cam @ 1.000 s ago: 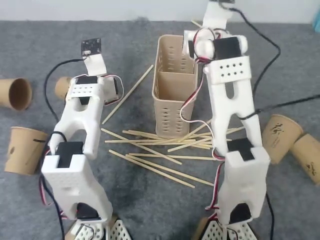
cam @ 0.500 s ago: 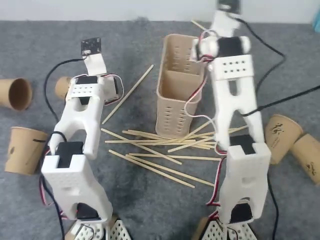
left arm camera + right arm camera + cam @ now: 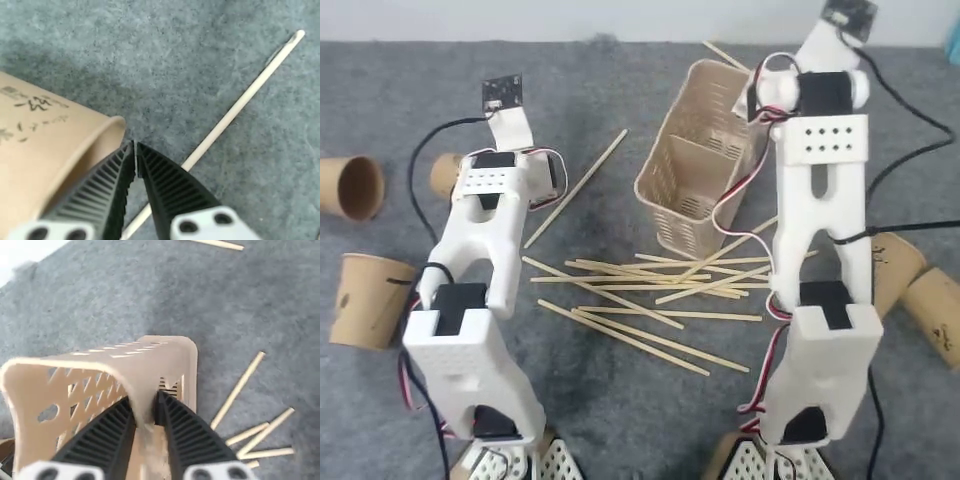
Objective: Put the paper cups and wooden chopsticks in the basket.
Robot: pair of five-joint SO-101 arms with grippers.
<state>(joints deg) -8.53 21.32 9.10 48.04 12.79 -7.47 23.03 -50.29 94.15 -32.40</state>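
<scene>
The beige slotted basket stands upright, turned with its far end to the right. My right gripper is shut on the basket's wall. My left gripper is shut with nothing in it, its tips beside the rim of a paper cup lying on the grey mat; a single chopstick lies just past it. In the high view that cup lies by the left arm. Several wooden chopsticks are scattered in front of the basket.
Two more cups lie at the left edge and two at the right edge. A lone chopstick lies left of the basket, another behind it. Cables hang by the right arm.
The right arm has swung to the right with the basket's rim in its gripper, turning the upright basket clockwise. The left arm has not moved.
</scene>
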